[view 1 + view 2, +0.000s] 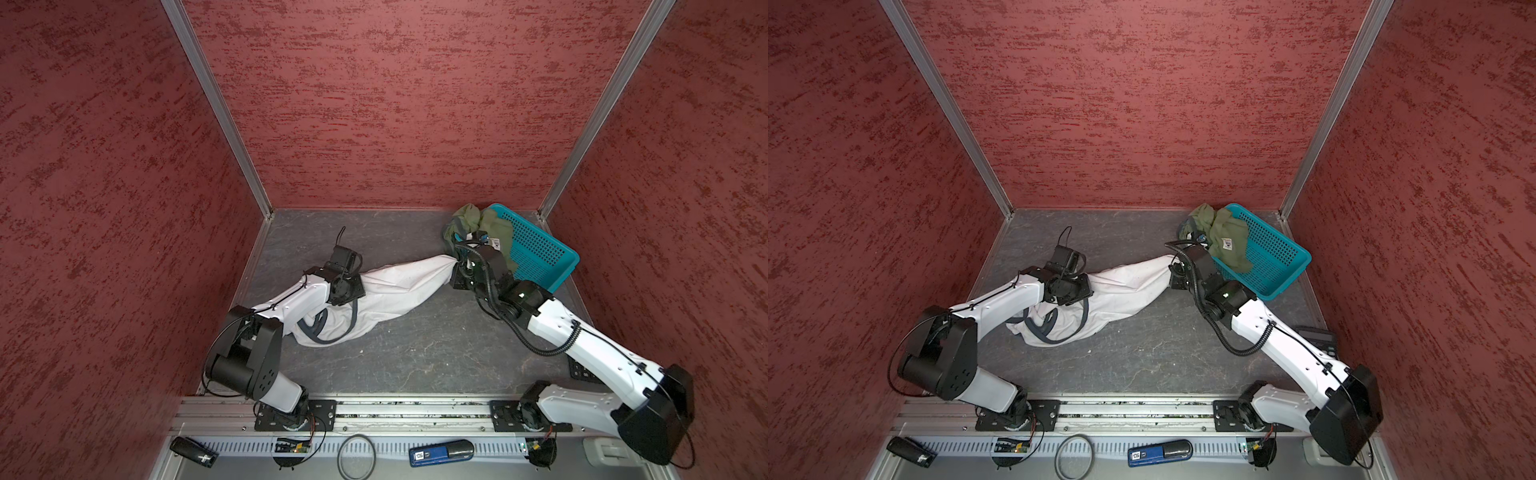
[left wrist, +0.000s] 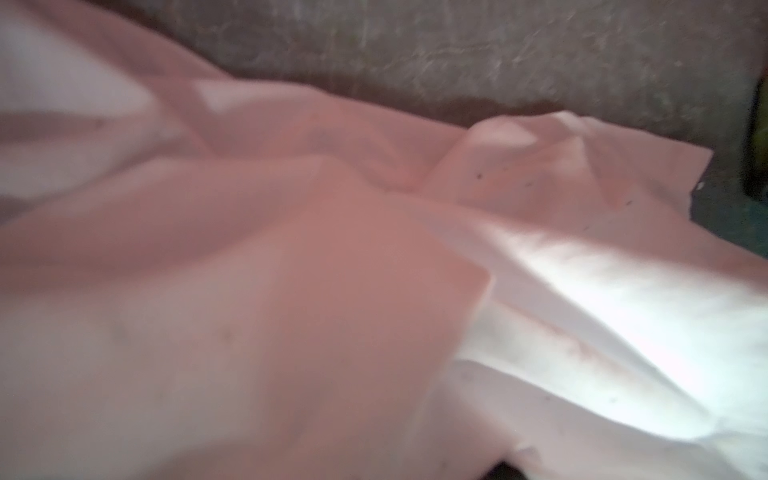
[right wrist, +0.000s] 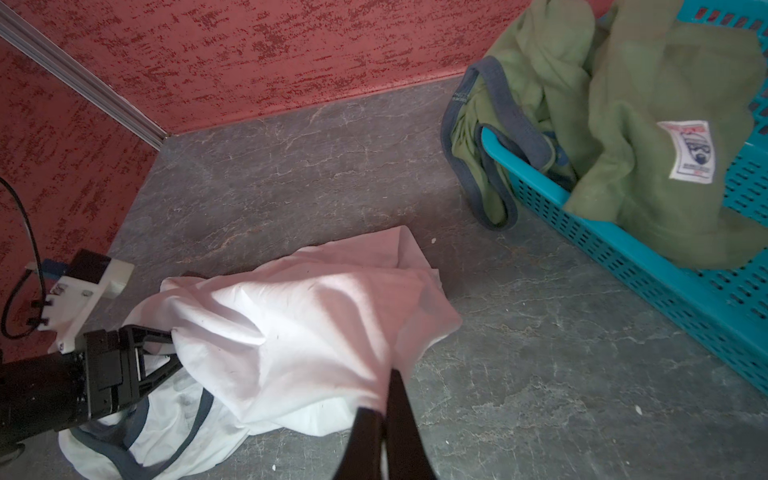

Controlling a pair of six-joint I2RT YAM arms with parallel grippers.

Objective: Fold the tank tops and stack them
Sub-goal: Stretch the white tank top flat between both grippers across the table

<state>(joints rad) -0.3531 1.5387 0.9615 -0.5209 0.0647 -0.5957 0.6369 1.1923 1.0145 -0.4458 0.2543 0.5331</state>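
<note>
Pinching a bunched end of the white tank top (image 1: 399, 286), the right gripper (image 3: 386, 395) is closed tight. The left gripper (image 3: 174, 349) digs into its other end; whether it grips, I cannot tell. It stretches across the table (image 1: 415, 353) from 8 to 2 o'clock. The olive tank top (image 1: 1225, 237) drapes over the basket (image 1: 1279, 257) rim at 1 o'clock.

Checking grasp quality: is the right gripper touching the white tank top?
Touching. Right wrist view: the right gripper pinches an edge of the white tank top.
</note>
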